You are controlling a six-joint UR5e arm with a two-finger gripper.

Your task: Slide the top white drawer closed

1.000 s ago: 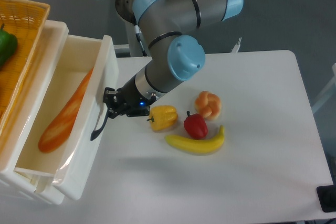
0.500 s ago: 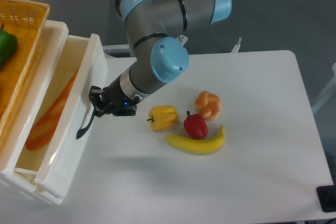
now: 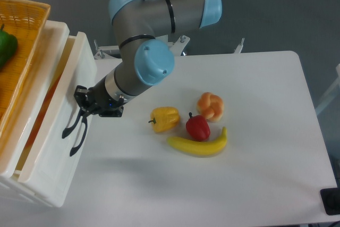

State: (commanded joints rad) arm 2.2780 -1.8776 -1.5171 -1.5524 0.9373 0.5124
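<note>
The top white drawer [image 3: 68, 81] at the left is pushed almost all the way into its cabinet, leaving only a narrow gap. Through that gap an orange loaf [image 3: 49, 93] shows. My gripper [image 3: 81, 97] presses against the drawer's front panel just above its curved black handle [image 3: 70, 125], and its fingers look shut with nothing between them. The lower white drawer front [image 3: 50, 176] sits just below, its own black handle [image 3: 78, 142] showing beside the upper one.
An orange wicker basket [image 3: 26, 17] with a green pepper [image 3: 5, 46] rests on top of the cabinet. On the white table [image 3: 255, 184] lie a yellow pepper [image 3: 164, 118], a red pepper [image 3: 198, 127], a banana [image 3: 197, 146] and a bun [image 3: 211, 104].
My gripper has moved left against the drawer front, and the top drawer has slid well into the cabinet. The loaf inside is now mostly hidden. The lower handle has come into view.
</note>
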